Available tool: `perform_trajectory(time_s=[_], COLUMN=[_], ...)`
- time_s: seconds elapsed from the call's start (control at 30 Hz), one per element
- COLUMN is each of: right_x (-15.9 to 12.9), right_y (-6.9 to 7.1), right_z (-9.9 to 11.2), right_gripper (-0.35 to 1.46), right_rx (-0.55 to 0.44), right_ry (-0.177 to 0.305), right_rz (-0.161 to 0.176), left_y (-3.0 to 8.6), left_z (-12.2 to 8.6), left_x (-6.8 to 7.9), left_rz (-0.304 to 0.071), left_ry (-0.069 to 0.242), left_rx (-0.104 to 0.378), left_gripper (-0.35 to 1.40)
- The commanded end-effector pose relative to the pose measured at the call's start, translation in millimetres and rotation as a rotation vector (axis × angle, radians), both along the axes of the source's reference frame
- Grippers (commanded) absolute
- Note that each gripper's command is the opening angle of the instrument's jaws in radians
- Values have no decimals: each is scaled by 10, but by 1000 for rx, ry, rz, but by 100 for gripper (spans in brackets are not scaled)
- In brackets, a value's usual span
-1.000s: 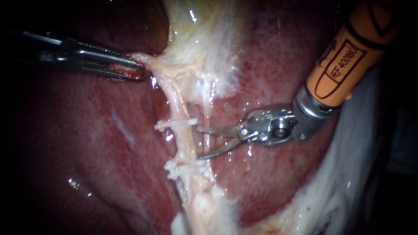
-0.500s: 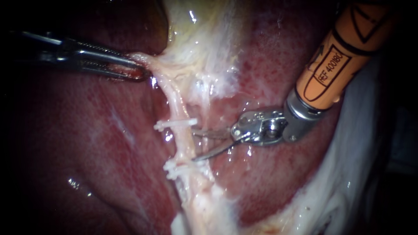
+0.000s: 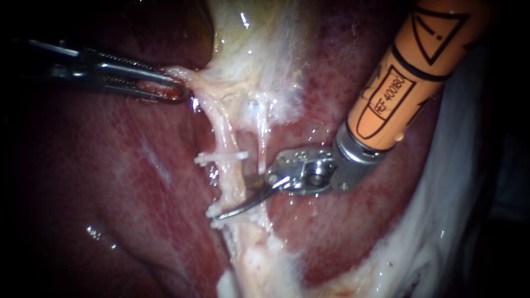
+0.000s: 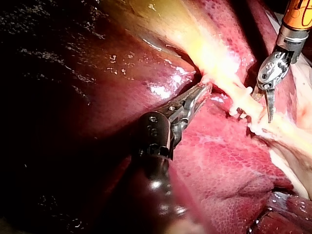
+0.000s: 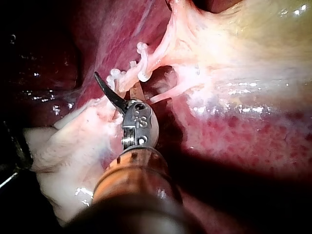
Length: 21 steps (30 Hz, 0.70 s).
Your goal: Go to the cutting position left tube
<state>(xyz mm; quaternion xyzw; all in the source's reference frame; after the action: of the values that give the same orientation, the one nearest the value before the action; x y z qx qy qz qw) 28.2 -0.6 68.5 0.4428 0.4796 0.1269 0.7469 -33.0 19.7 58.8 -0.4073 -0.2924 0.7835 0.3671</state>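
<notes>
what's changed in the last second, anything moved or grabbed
The right instrument with the orange shaft advanced leftward to the pale left tube; its open blades now straddle it between the upper white clip and the lower white clip, one blade lying in front. Nothing newly gripped. The dark metal left instrument stays shut on pale tissue at the tube's upper end; clips unmoved.

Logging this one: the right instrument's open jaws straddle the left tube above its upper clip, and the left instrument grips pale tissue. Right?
Not above. The endoscope view shows the right instrument, jaws open, straddling the left tube below the upper clip, between it and the lower clip. The left instrument does grip pale tissue.
</notes>
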Motion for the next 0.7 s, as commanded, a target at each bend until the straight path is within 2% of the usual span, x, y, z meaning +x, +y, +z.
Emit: perform_trajectory(time_s=[0.03, 0.17, 0.43, 0.57, 0.7], right_x=[2, 12, 30, 33, 34], right_y=[1, 4, 3, -1, -6], right_z=[0, 0, -8, -23, -48], right_gripper=[122, 122, 122, 122, 122], right_rx=[2, 20, 31, 40, 46], right_ry=[2, 12, 18, 19, 29], right_rz=[4, 24, 37, 33, 34], left_y=[0, 0, 1, 1, 1], left_z=[0, 0, 1, 1, 1], left_x=[0, 0, -1, 0, 0], left_rz=[-1, -1, -1, -1, 0], left_ry=[1, 1, 1, 1, 1], left_rx=[0, 0, 0, 0, 0], left_gripper=[-35, -35, -35, -35, -35])
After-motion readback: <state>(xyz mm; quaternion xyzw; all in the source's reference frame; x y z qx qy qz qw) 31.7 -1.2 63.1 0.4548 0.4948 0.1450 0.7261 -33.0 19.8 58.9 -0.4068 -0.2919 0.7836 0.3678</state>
